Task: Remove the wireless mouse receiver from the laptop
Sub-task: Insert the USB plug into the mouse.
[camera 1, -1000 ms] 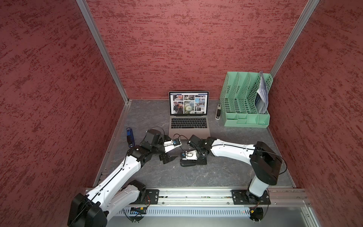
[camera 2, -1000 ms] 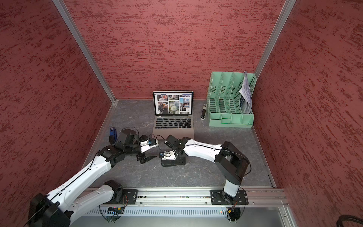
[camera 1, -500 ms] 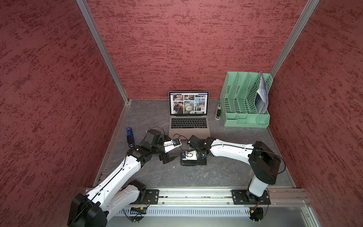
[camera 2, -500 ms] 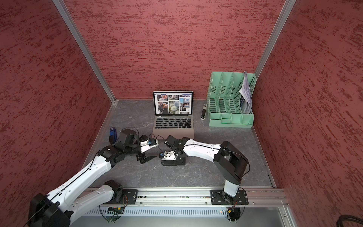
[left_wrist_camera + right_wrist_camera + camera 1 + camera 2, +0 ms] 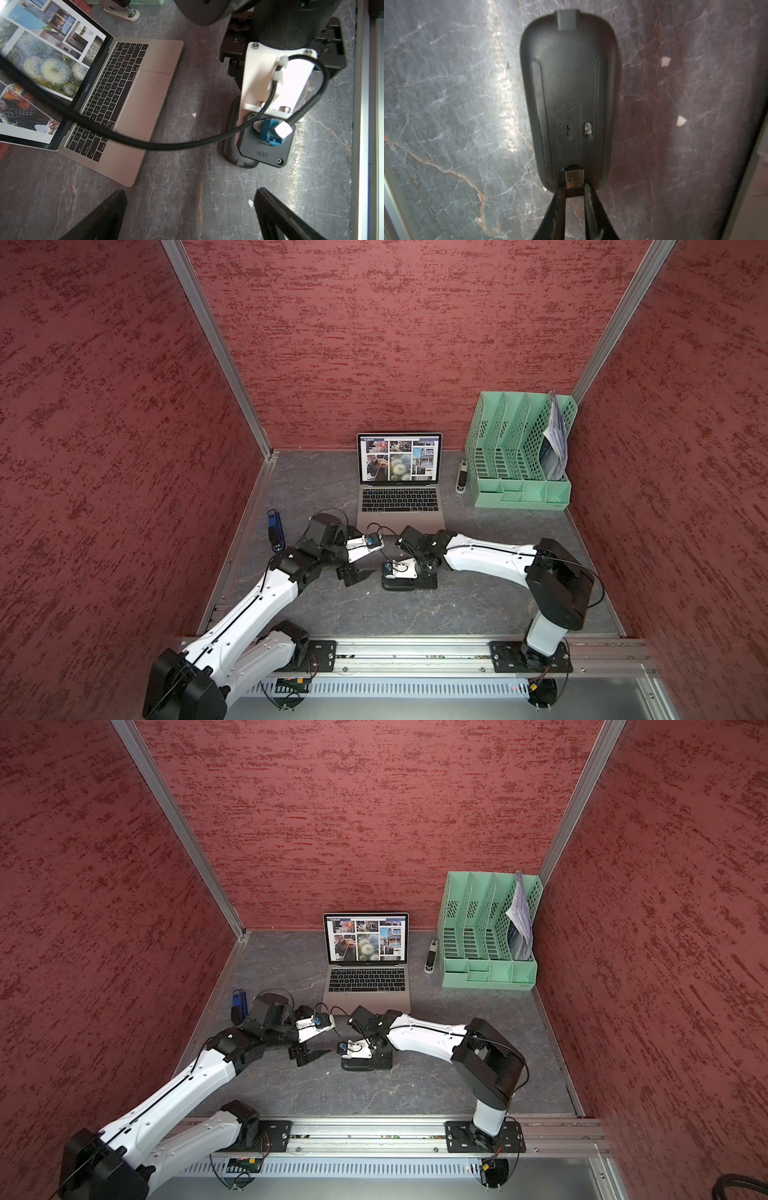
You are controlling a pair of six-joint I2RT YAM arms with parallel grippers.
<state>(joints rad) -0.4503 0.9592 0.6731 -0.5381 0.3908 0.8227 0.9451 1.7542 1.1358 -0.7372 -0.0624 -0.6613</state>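
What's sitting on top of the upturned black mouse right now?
The small metal-ended wireless mouse receiver lies at one end of the flat black oval mouse, between the fingers of the right gripper. Whether it is seated in a slot there is hidden.

laptop (image 5: pixel 133 99) screen partly off-frame (left wrist view)

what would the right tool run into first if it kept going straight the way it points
The upturned black mouse: the wireless mouse receiver between the right tool's fingertips sits at a notch in its near end, probably touching it.
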